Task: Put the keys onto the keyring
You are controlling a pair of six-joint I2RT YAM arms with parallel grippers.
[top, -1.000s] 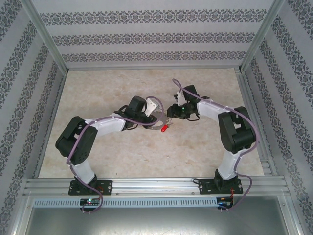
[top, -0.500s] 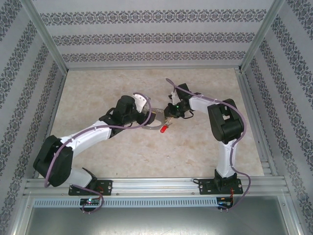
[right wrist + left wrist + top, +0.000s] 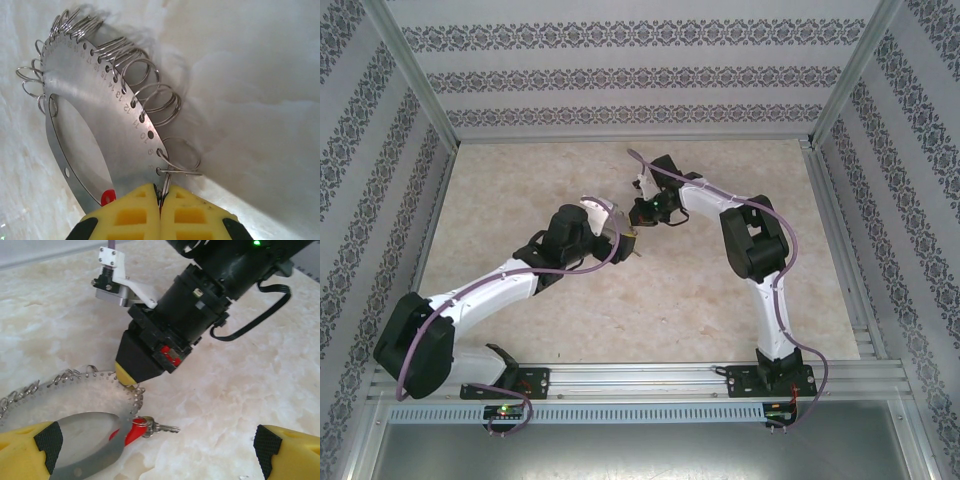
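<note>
Two claws, one keyring and one key are seen on a pale marbled tabletop [image 3: 240,375]. At the left, the left claw [image 3: 155,447] is spread wide open, its two yellow fingers [image 3: 25,452] well apart. Between them, toward the left, the large, thin, silver-grey metal keyring [image 3: 107,385] is held tilted. Its rim is pierced with numbered holes and fringed with many small wire rings [image 3: 160,107]. The tiny red-headed key [image 3: 132,431] is laid on the tabletop, its head partly hidden under the hoop's edge. At the right, the right claw [image 3: 160,207] is closed, pinching the keyring's rim.
</note>
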